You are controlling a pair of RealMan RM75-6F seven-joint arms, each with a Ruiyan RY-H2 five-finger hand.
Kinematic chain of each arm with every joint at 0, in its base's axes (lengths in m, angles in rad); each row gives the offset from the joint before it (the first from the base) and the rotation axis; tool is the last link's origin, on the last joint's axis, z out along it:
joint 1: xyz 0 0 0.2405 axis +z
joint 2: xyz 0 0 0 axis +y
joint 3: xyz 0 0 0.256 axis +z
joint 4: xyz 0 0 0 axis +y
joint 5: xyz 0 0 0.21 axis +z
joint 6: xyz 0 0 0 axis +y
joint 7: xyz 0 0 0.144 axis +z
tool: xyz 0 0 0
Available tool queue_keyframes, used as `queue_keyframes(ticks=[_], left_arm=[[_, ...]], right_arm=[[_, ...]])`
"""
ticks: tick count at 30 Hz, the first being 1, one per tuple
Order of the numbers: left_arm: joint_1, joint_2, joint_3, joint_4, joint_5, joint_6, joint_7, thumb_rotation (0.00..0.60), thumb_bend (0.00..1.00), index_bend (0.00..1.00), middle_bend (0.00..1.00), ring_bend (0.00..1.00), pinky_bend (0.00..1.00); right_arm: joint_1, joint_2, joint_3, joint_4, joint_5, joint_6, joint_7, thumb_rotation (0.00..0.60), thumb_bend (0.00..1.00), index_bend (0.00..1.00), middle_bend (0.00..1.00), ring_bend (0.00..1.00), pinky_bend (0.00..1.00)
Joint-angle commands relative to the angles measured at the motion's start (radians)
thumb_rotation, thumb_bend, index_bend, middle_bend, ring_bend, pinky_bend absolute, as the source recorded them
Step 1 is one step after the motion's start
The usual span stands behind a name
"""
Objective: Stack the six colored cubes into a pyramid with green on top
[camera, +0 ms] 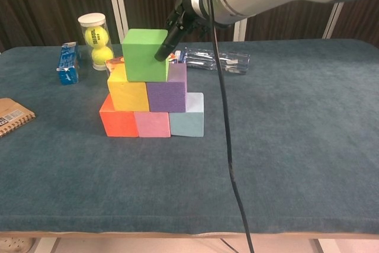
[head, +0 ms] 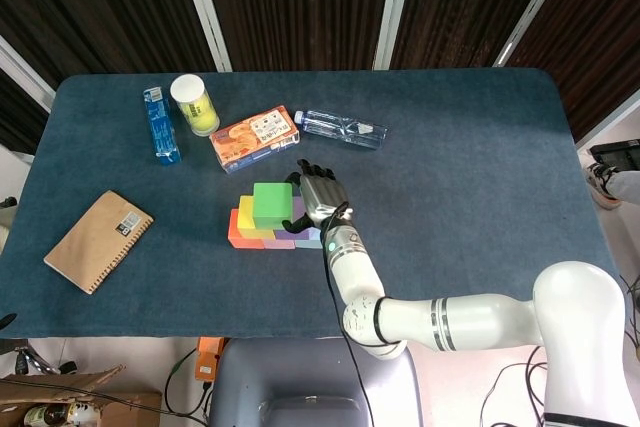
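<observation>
**Green cube on top**

My right hand [camera: 177, 25] grips the green cube [camera: 145, 55], w/ fingers [camera: 164, 46] on its right face. Cube rests on yellow [camera: 127, 94] & purple [camera: 166, 95]; below: orange [camera: 118, 122], pink [camera: 153, 124], lt blue [camera: 188, 120]. Left hand isn't in view.

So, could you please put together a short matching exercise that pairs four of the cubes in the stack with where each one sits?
Things:
1. green cube
2. purple cube
3. orange cube
4. light blue cube

Places:
A. bottom row, left end in the chest view
B. top of the stack, with the right hand on it
C. bottom row, right end in the chest view
D. middle row, beside the yellow cube

Pairs: 1-B, 2-D, 3-A, 4-C
</observation>
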Motion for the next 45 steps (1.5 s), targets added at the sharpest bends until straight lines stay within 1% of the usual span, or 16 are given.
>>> queue_keyframes(ticks=[1, 8, 14, 17, 23, 26, 27, 29, 32, 35, 36, 38, 39, 40, 42, 45], left_arm=[[0.000, -0.001, 0.000, 0.001, 0.001, 0.001, -0.001, 0.600, 0.14, 0.09, 0.04, 0.00, 0.05], [0.001, -0.001, -0.001, 0.001, 0.001, 0.002, -0.001, 0.600, 0.14, 0.09, 0.04, 0.00, 0.05], [0.001, 0.001, -0.002, -0.001, 0.000, 0.003, -0.001, 0.600, 0.14, 0.09, 0.04, 0.00, 0.05], [0.001, 0.003, -0.003, -0.004, -0.002, 0.003, 0.001, 0.600, 0.14, 0.09, 0.04, 0.00, 0.05], [0.006, 0.013, -0.008, -0.027, 0.003, 0.026, 0.003, 0.600, 0.14, 0.09, 0.04, 0.00, 0.05], [0.022, 0.033, -0.021, -0.057, 0.016, 0.092, -0.013, 0.600, 0.14, 0.09, 0.04, 0.00, 0.05], [0.028, 0.043, -0.025, -0.071, 0.019, 0.112, -0.016, 0.600, 0.14, 0.09, 0.04, 0.00, 0.05], [0.042, 0.072, -0.028, -0.117, 0.032, 0.156, -0.016, 0.600, 0.14, 0.08, 0.03, 0.00, 0.05], [0.060, 0.099, -0.025, -0.179, 0.054, 0.209, 0.047, 0.600, 0.14, 0.07, 0.01, 0.00, 0.05], [0.080, 0.099, -0.021, -0.237, 0.060, 0.253, 0.167, 0.600, 0.14, 0.07, 0.00, 0.00, 0.05], [0.090, 0.090, -0.021, -0.256, 0.056, 0.271, 0.218, 0.600, 0.14, 0.06, 0.00, 0.00, 0.05], [0.107, 0.059, -0.025, -0.268, 0.045, 0.306, 0.299, 0.600, 0.14, 0.05, 0.00, 0.00, 0.05], [0.118, 0.030, -0.027, -0.269, 0.036, 0.326, 0.349, 0.600, 0.14, 0.05, 0.00, 0.00, 0.05], [0.124, 0.008, -0.028, -0.269, 0.030, 0.336, 0.383, 0.600, 0.14, 0.05, 0.00, 0.00, 0.05], [0.135, -0.041, -0.026, -0.264, 0.028, 0.355, 0.438, 0.600, 0.13, 0.03, 0.00, 0.00, 0.05], [0.145, -0.109, -0.026, -0.234, 0.042, 0.389, 0.464, 0.600, 0.13, 0.02, 0.00, 0.00, 0.05]], right_arm=[[-0.001, 0.000, 0.002, -0.001, 0.003, -0.005, -0.003, 0.600, 0.24, 0.26, 0.01, 0.00, 0.00], [-0.005, 0.002, 0.004, -0.001, 0.005, -0.010, -0.011, 0.600, 0.24, 0.21, 0.00, 0.00, 0.00], [-0.017, 0.019, 0.009, -0.021, 0.001, -0.022, -0.008, 0.600, 0.24, 0.10, 0.00, 0.00, 0.00], [-0.029, 0.041, 0.012, -0.047, -0.004, -0.025, -0.003, 0.600, 0.24, 0.02, 0.00, 0.00, 0.00], [-0.083, 0.132, 0.006, -0.160, -0.048, -0.008, 0.014, 0.600, 0.24, 0.00, 0.00, 0.00, 0.00], [-0.149, 0.224, -0.023, -0.263, -0.127, 0.000, 0.028, 0.600, 0.24, 0.00, 0.00, 0.00, 0.00], [-0.175, 0.255, -0.041, -0.297, -0.165, 0.011, 0.031, 0.600, 0.24, 0.00, 0.00, 0.00, 0.00], [-0.249, 0.322, -0.098, -0.367, -0.286, 0.054, 0.048, 0.600, 0.24, 0.00, 0.00, 0.00, 0.00], [-0.383, 0.408, -0.217, -0.446, -0.502, 0.109, 0.086, 0.600, 0.24, 0.00, 0.00, 0.00, 0.00], [-0.541, 0.480, -0.360, -0.471, -0.777, 0.147, 0.156, 0.600, 0.24, 0.00, 0.00, 0.00, 0.00], [-0.606, 0.503, -0.424, -0.459, -0.898, 0.168, 0.182, 0.600, 0.24, 0.00, 0.00, 0.00, 0.00], [-0.703, 0.525, -0.524, -0.417, -1.068, 0.211, 0.215, 0.600, 0.24, 0.00, 0.00, 0.00, 0.00], [-0.766, 0.527, -0.578, -0.373, -1.168, 0.252, 0.244, 0.600, 0.24, 0.00, 0.00, 0.00, 0.00], [-0.812, 0.522, -0.613, -0.333, -1.236, 0.286, 0.265, 0.600, 0.24, 0.00, 0.00, 0.00, 0.00], [-0.913, 0.492, -0.672, -0.228, -1.351, 0.376, 0.305, 0.600, 0.24, 0.00, 0.00, 0.00, 0.00], [-1.039, 0.425, -0.708, -0.082, -1.432, 0.490, 0.374, 0.600, 0.24, 0.00, 0.00, 0.00, 0.00]])
